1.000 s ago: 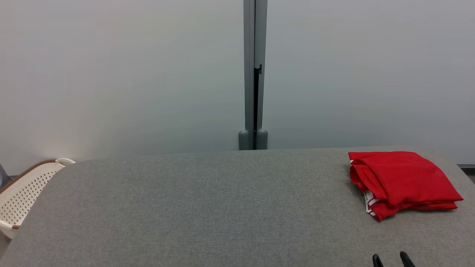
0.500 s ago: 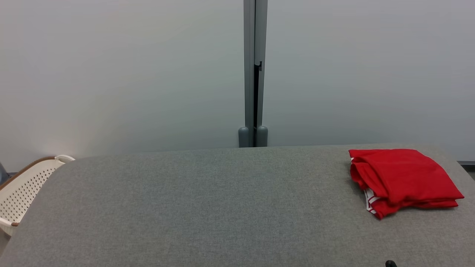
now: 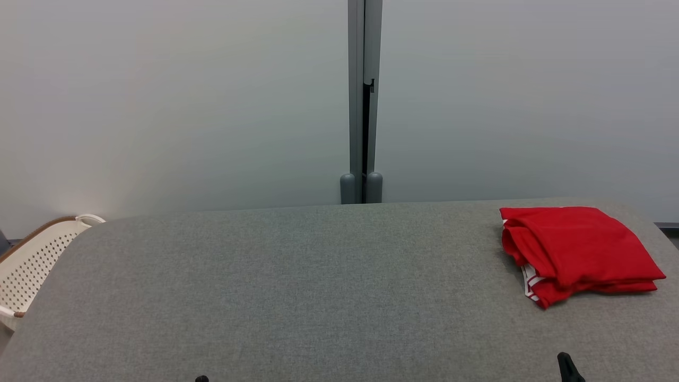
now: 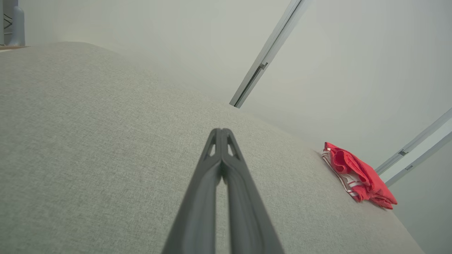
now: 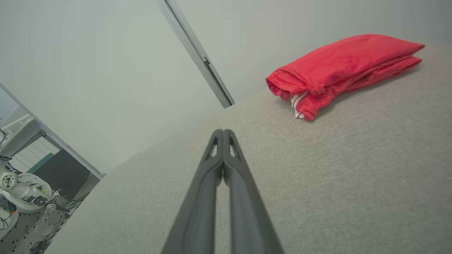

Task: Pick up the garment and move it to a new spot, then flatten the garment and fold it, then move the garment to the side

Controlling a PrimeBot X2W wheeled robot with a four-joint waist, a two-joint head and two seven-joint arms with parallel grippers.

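The garment (image 3: pixel 575 252) is red with white stripes at one edge and lies folded near the far right corner of the grey table (image 3: pixel 297 281). It also shows in the left wrist view (image 4: pixel 356 176) and the right wrist view (image 5: pixel 335 68). My right gripper (image 3: pixel 566 365) peeks in at the bottom right of the head view, short of the garment; its fingers are pressed together with nothing between them (image 5: pixel 222 135). My left gripper (image 4: pixel 221 134) is shut and empty above the bare table; its tip (image 3: pixel 201 379) shows at the bottom edge.
A white perforated basket (image 3: pixel 29 268) with a brown rim stands off the table's left end. Grey partition walls with a post (image 3: pixel 363 106) close off the back. Some robot hardware (image 5: pixel 24 197) sits beyond the table in the right wrist view.
Both grippers have closed. The head camera has tilted, so the table and garment sit higher in the picture. The right fingertips now show as one tip, and the left tip has come into view.
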